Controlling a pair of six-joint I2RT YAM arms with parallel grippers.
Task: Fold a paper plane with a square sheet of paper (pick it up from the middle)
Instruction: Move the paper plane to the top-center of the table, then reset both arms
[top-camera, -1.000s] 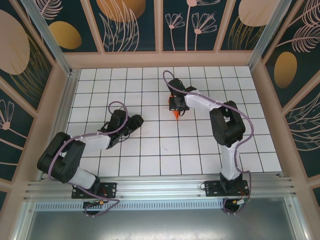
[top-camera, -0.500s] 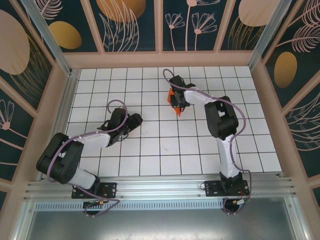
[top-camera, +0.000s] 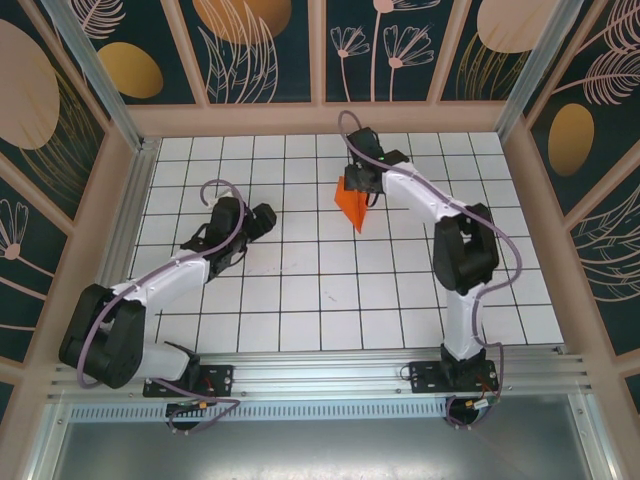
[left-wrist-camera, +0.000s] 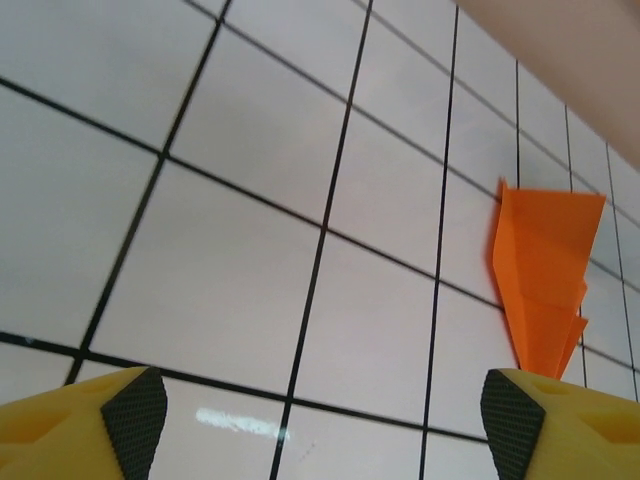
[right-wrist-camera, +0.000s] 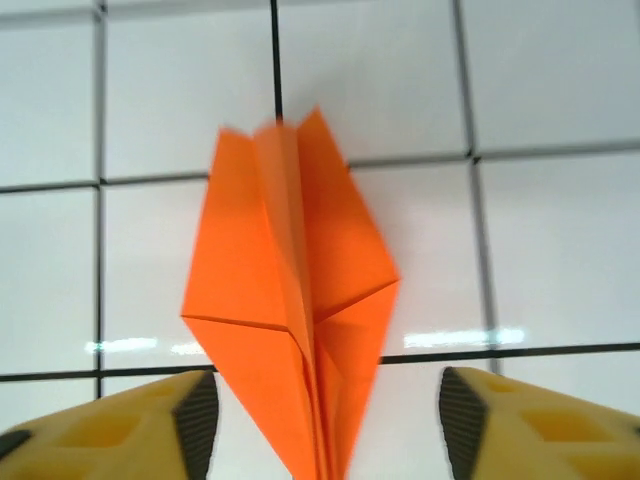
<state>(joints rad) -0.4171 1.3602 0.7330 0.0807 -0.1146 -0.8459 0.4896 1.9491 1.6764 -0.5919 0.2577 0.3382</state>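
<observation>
Orange folded paper plane (top-camera: 351, 203) is seen on the white gridded table (top-camera: 300, 290), upper centre of the top view, flanked by the spread right hand (right-wrist-camera: 328, 420); the left hand (left-wrist-camera: 322, 420) is spread, well apart

Left arm (top-camera: 165, 282), lower left of the top view, and right arm (top-camera: 420, 196), centre right: my links are white shells, the joints black. A purple cable (top-camera: 212, 186) loops along each. Black base plates (top-camera: 190, 380) at the bottom. Left gripper (left-wrist-camera: 322, 405) and right gripper (right-wrist-camera: 327, 410): yellow fingers (left-wrist-camera: 60, 430), black cross-hatched pads (left-wrist-camera: 135, 415).
</observation>
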